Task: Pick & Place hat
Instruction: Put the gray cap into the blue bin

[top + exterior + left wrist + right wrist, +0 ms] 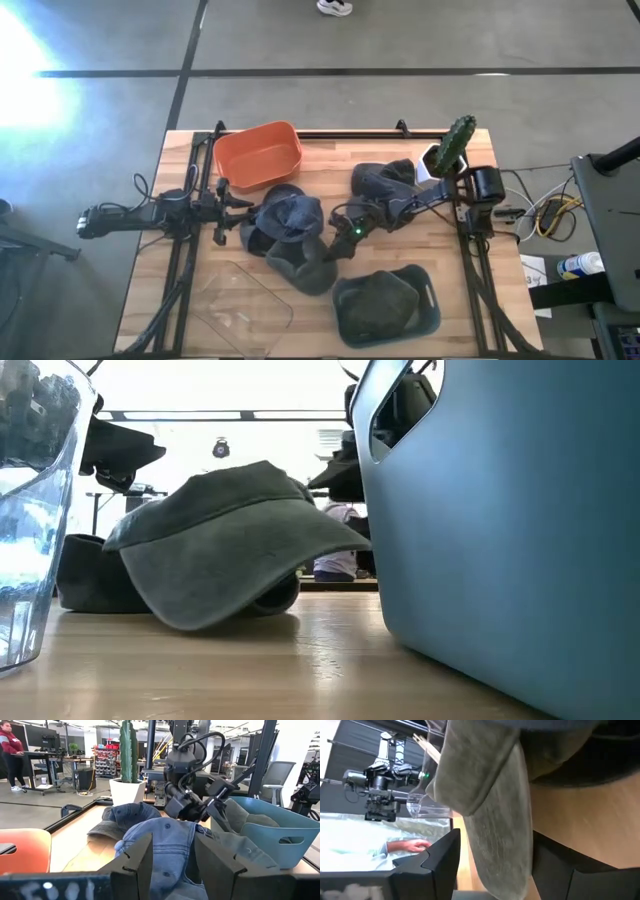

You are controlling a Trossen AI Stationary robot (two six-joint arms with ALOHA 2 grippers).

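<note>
Right pincer (328, 252): fingers open, either side of grey hat's (305, 268) brim, mid-surface | Left pincer (243, 207): fingers apart, beside denim hat (285, 215) | Blue bin (432, 296): holds one hat (378, 303)

Low view: the blue bin (500, 510) runs off the edge at 3 o'clock, and the clear tub (30, 500) is cut at 9 o'clock. Overhead, the right hand (330, 252) shows plainly beside the caps. A person (12, 755) shows small, far behind.
</note>
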